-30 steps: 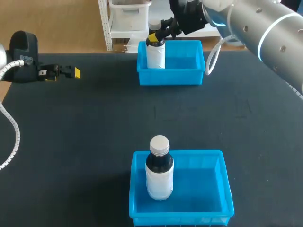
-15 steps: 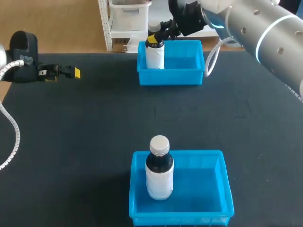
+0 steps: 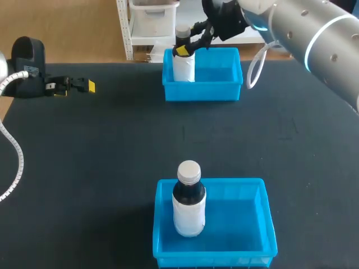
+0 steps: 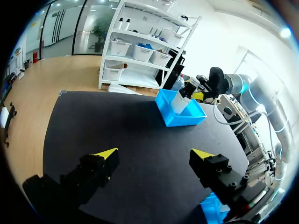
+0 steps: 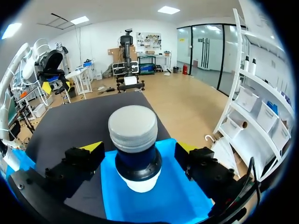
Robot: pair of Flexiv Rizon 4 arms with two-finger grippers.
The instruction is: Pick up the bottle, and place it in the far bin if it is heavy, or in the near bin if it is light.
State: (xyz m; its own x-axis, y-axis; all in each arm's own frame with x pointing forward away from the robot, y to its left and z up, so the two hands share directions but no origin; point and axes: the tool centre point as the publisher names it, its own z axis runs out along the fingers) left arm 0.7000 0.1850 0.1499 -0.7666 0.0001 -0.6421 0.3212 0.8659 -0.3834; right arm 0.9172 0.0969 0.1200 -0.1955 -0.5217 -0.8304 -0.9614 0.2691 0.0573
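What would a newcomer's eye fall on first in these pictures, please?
Two blue plastic bins stand on the black table, the far bin and near bin, each holding an upright white-labelled dark bottle. The right gripper straddles the far bottle, fingers open; the near bottle stands alone.

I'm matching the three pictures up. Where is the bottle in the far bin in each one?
Head view: the bottle stands in the left end of the far bin.
Left wrist view: the bottle is far ahead of the left fingers, in that bin.
Right wrist view: the bottle stands upright between the open right fingers.
Shared landmark: the blue far bin.
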